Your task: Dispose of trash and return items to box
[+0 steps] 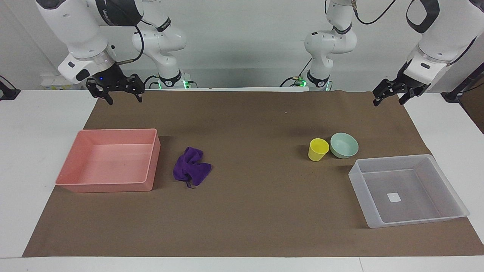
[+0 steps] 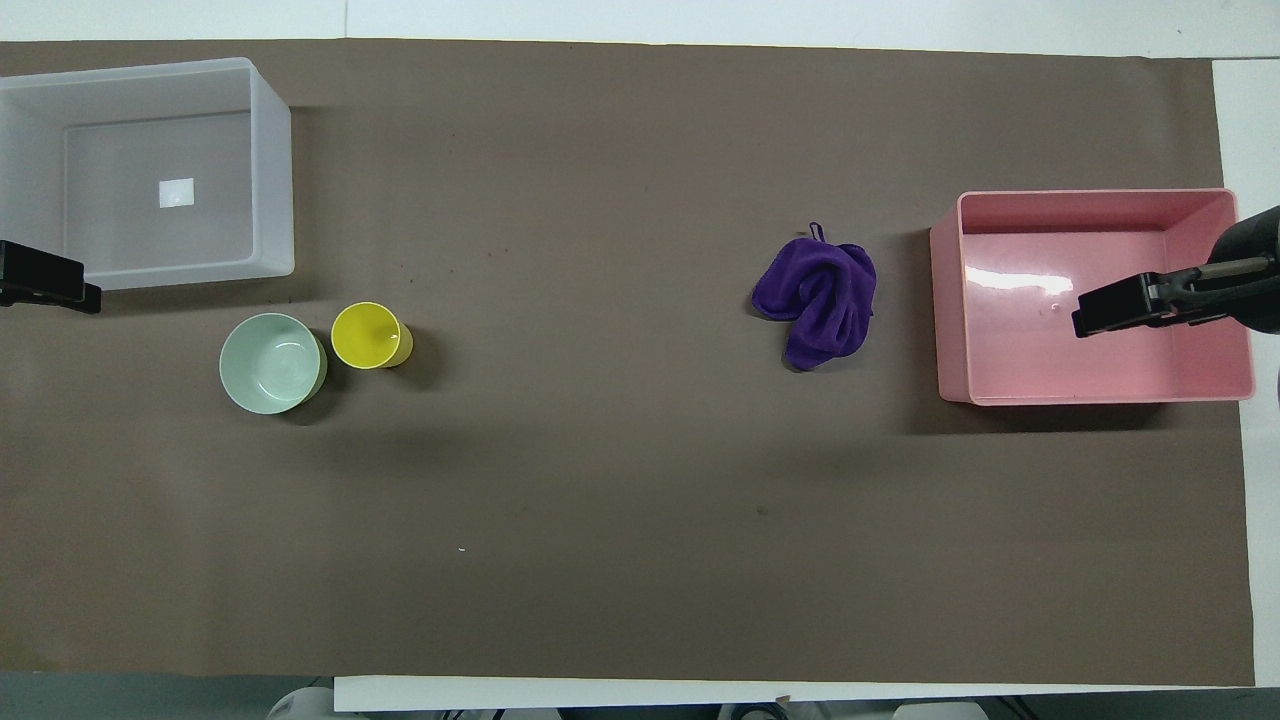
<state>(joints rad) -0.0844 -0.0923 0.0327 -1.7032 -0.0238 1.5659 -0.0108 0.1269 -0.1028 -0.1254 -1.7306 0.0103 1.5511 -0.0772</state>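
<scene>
The purple cloth [image 1: 191,168] [image 2: 820,300] lies crumpled on the brown mat beside the pink tray, with a thin string showing at its edge. The yellow cup [image 1: 317,150] [image 2: 370,336] stands upright beside the mint-green bowl [image 1: 344,145] [image 2: 272,362]. Both are just nearer to the robots than the translucent box [image 1: 353,177] [image 2: 275,180], which holds only its white sticker. My right gripper [image 1: 124,99] [image 2: 1120,308] hangs open and empty, high over the pink tray. My left gripper [image 1: 389,101] [image 2: 45,285] hangs open and empty, high over the mat's edge by the box.
The salmon-pink tray [image 1: 149,166] [image 2: 945,300] sits at the right arm's end of the table with nothing in it. The brown mat [image 1: 257,211] covers most of the white table between the two trays.
</scene>
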